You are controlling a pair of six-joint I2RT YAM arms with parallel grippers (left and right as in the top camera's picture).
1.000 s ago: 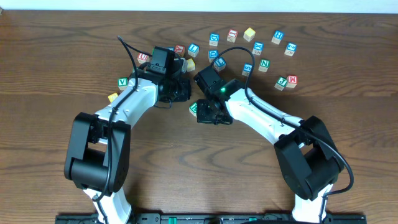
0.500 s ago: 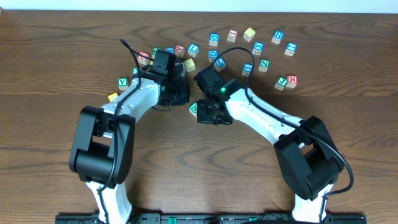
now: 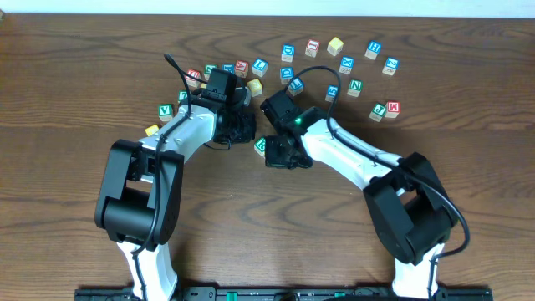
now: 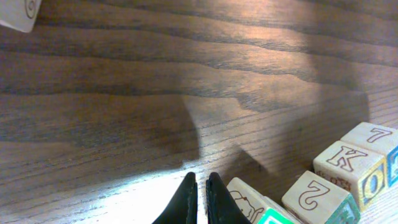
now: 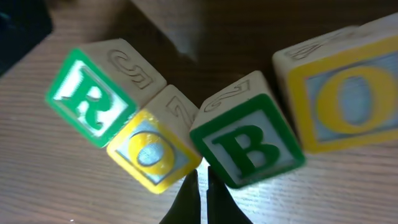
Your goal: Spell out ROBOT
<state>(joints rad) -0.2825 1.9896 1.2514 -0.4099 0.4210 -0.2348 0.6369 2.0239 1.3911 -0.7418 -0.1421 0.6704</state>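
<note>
In the right wrist view a green-bordered R cube [image 5: 93, 93], a yellow O cube [image 5: 152, 152], a green-bordered B cube [image 5: 249, 140] and a second yellow O cube [image 5: 345, 99] lie in a loose, crooked row. My right gripper [image 5: 202, 186] is shut and empty, its tips at the gap between the first O and the B. In the overhead view it [image 3: 280, 153] covers most of the row; only the R cube [image 3: 260, 145] shows. My left gripper [image 4: 200, 196] is shut and empty, just left of the row [image 3: 244, 130]. I cannot make out the T cube.
Several loose cubes lie scattered at the back, among them a blue one [image 3: 287, 52], a red M [image 3: 392, 109] and a green V [image 3: 165, 109]. The left wrist view shows cube sides marked 2 [image 4: 314, 196], K [image 4: 348, 165] and 7 [image 4: 379, 137].
My left arm has lowered slightly toward the row. The right arm and the cubes under it have not visibly moved.
</note>
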